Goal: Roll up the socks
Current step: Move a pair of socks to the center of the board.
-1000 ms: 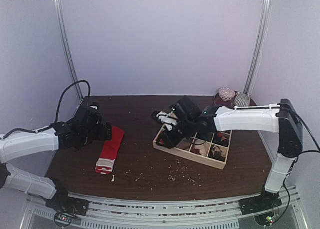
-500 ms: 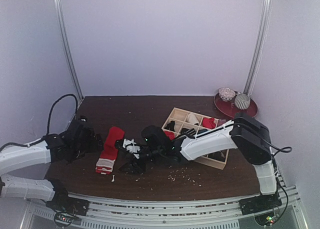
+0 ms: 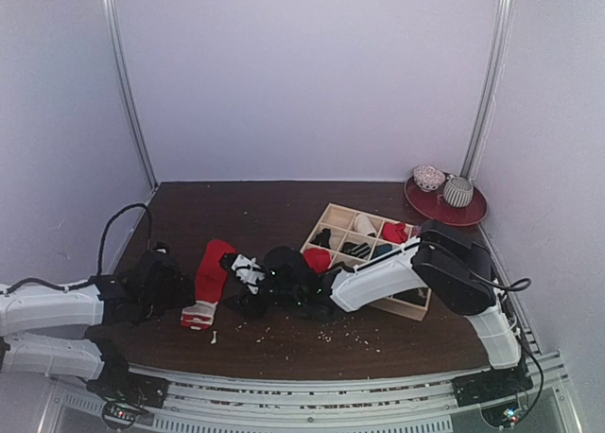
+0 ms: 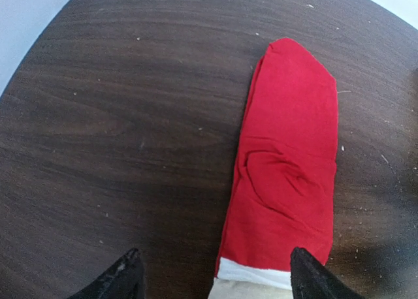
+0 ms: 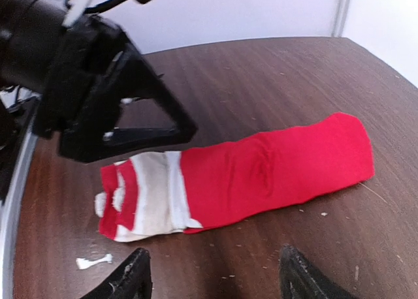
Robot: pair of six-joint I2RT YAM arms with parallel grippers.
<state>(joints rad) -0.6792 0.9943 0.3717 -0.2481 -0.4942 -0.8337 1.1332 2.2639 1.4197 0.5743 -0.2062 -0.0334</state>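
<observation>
Though its cuff is cropped, red sock [image 4: 287, 175] flat, left hand [image 4: 215, 276] spread

Left fingers [image 4: 121, 279] and right fingers [image 5: 130, 276] spread wide (both held low)

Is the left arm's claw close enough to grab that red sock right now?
Probably yes. The left gripper hangs open over the cuff end of the red sock, with nothing between; the right gripper is close but not touching it.
</observation>
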